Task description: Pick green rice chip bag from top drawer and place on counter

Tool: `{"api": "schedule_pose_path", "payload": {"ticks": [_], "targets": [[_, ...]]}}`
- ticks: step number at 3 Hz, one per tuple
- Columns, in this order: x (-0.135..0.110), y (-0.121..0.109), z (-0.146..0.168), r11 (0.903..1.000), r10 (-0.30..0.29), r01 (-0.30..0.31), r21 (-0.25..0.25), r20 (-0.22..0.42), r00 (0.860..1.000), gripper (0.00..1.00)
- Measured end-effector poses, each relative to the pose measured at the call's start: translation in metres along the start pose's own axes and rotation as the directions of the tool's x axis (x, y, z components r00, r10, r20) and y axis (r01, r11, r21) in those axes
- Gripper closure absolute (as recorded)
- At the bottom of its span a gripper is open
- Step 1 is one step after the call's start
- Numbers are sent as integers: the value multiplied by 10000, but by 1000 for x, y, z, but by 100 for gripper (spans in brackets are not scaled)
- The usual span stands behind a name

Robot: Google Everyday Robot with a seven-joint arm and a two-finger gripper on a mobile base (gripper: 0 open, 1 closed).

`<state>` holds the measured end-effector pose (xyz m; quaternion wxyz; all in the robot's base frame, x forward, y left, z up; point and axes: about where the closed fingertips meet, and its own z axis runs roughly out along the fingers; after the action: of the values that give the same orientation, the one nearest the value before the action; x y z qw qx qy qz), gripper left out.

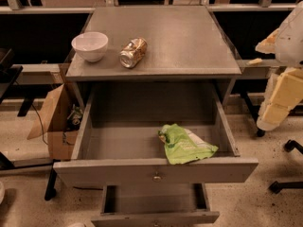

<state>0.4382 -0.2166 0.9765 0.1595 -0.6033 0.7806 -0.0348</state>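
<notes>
The green rice chip bag [185, 144] lies crumpled in the front right of the open top drawer [154, 170], its edge resting on the drawer's front wall. The drawer is pulled fully out, with the small round knob on its front. The counter [175, 39] is the flat grey cabinet top behind and above it. My arm stands at the right edge of the view, and my gripper [263, 48] is level with the counter's right side, apart from the bag and well above the drawer.
A white bowl [90, 45] and a crushed gold can [133, 52] sit on the counter's front left. A narrower lower drawer [155, 215] is also pulled out. A cardboard box [57, 122] stands on the floor at left, and chair wheels [289, 148] at right.
</notes>
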Motion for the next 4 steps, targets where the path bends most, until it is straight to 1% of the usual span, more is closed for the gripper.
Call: {"api": "schedule_pose_path", "payload": {"ticks": [1, 2, 3, 4], "targets": [[0, 0, 0, 10000, 2, -2, -1, 2, 10000, 0], [-1, -20, 20, 9960, 769, -727, -517, 847, 9934, 0], [-30, -62, 75, 9590, 2572, -2172, -1821, 2365, 9370, 0], [-80, -98, 166, 8037, 5577, -4277, -4137, 2732, 7838, 0]]}}
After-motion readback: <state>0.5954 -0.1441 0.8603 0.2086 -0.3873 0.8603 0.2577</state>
